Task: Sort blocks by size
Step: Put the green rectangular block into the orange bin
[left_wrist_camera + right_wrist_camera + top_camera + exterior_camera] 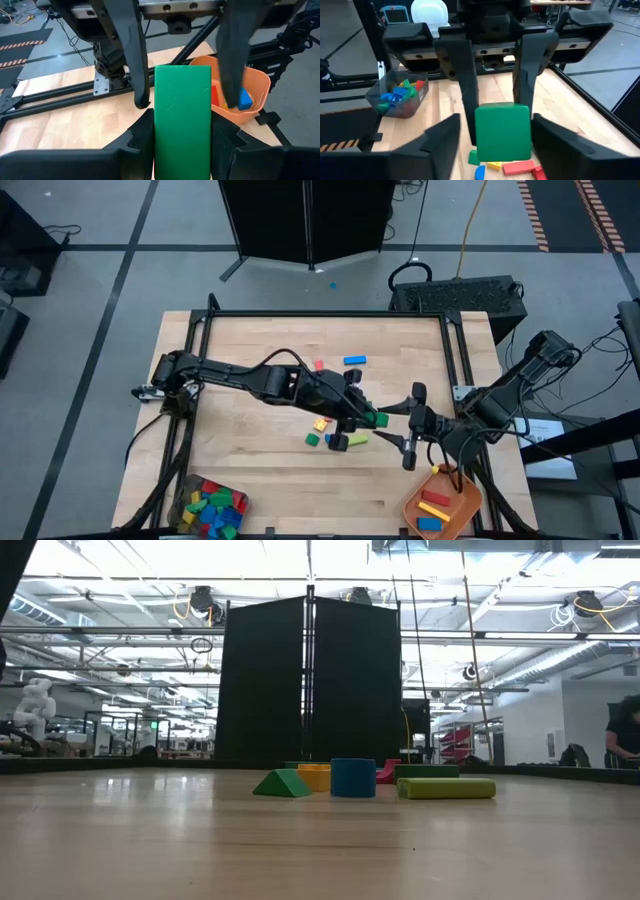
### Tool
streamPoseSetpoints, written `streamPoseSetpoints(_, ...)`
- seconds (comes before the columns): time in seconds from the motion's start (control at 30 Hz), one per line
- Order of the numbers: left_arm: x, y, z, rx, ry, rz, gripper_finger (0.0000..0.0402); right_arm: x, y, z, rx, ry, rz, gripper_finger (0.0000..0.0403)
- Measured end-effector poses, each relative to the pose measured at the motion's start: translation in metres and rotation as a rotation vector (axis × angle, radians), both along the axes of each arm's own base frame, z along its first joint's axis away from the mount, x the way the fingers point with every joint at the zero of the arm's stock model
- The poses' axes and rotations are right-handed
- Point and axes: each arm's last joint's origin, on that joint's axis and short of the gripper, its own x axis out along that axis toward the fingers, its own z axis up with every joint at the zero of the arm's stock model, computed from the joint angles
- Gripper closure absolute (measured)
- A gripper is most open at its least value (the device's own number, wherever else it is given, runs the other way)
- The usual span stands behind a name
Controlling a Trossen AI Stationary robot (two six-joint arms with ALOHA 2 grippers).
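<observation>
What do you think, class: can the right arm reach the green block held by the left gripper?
Probably yes. The right gripper has its open fingers either side of the green block at its free end, with nothing between; the left gripper clamps only the other end.

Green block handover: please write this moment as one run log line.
left gripper: shut on long green block | right gripper: open around its other end | stage: handover | orange tray: holds long blocks

My site: robotics lab or workshop hall. Exposed ceiling ducts (560,650), black divider panels (310,680), floor cables (465,230), framed wooden table (260,350).
</observation>
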Motion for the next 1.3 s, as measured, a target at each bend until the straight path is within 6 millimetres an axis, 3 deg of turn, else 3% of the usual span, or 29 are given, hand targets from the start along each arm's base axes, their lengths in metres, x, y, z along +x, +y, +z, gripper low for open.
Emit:
streamPoseSetpoints(0.17,0.0,0.0,0.0,-0.005,0.003,-0.001,0.0282,0.0,0.0,-0.001,-0.015,0.012,0.006,0.0286)
streamPoseSetpoints(0.5,-0.002,0.0,-0.004,0.022,0.048,-0.01,0.0274,-0.001,0.0,-0.003,-0.015,0.028,0.005,0.0292)
streamPoseSetpoints(0.7,-0.012,0.001,-0.018,0.067,0.214,-0.046,0.0127,-0.013,0.005,-0.006,0.054,0.055,0.012,0.0292)
streamPoseSetpoints(0.83,-0.02,0.002,-0.025,0.043,0.329,-0.049,0.0072,-0.026,0.011,-0.016,0.137,0.12,0.003,0.0292)
streamPoseSetpoints(1.07,-0.024,0.006,-0.041,0.069,0.464,0.0,0.0061,-0.062,0.035,-0.044,0.49,0.534,0.072,0.0292)
streamPoseSetpoints(1.3,-0.011,0.023,-0.06,0.073,0.402,0.071,0.006,-0.083,0.066,-0.076,0.611,0.984,0.035,0.0292)
